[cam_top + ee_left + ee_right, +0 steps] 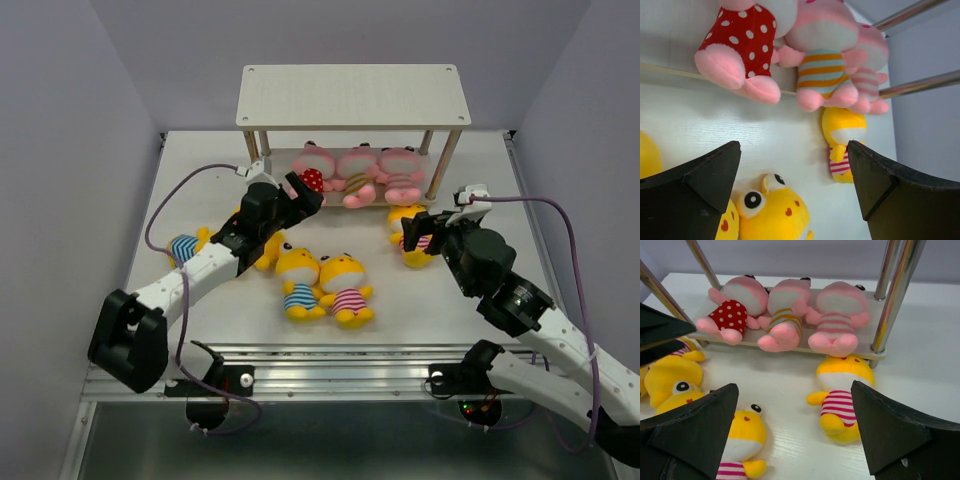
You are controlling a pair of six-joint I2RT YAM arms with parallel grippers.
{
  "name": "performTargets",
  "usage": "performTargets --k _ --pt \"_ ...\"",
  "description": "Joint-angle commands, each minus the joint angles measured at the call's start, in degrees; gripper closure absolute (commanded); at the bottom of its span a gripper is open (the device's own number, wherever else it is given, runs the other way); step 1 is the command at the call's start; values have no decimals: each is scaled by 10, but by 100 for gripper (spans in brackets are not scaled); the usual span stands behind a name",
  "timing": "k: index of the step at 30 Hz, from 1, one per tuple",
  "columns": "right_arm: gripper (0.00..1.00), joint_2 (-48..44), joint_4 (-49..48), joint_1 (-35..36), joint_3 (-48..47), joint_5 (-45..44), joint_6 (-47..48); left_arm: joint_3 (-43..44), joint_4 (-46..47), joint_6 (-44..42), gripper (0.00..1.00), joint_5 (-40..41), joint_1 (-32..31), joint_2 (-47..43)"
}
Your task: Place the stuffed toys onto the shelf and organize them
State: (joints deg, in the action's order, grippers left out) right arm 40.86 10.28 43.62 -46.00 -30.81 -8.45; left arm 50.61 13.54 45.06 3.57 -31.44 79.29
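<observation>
Pink toys (357, 172) overhang shelf (352, 97) front edge

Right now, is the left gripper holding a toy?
No, the left gripper is open, with nothing between its fingers.

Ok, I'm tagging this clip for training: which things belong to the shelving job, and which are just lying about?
Job: shelf; three pink plush dolls on its lower tier; five yellow plush dolls on the table.
Just there: purple cables.

Top view: high behind arm bases (215, 385), looking down. Wrist views: close, low, both facing shelf (352, 95); left seemingly tilted.
</observation>
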Motion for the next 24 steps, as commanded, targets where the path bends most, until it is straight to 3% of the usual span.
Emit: performTargets --k 1,6,10,11,15,18,24 --pt "0 25 52 6 -6 -33 -60 -36 -43 -15 1 17 -4 -98" --pt "0 85 160 1 -16 -56 -159 -64 -249 24 1 96 -3 -213" --pt "0 129 168 -72 -11 2 -204 -95 -344 66 1 138 -2 -315" --pt "0 137 168 -124 -9 16 -216 -102 -365 71 1 143 -2 -356" --pt "0 168 163 -218 13 82 -281 -132 -396 93 1 167 -2 -447" --pt "0 191 126 -237 28 123 -282 -142 -401 99 1 175 -2 -495" --pt "0 230 52 -311 64 229 -293 -140 -433 101 1 193 -1 -502"
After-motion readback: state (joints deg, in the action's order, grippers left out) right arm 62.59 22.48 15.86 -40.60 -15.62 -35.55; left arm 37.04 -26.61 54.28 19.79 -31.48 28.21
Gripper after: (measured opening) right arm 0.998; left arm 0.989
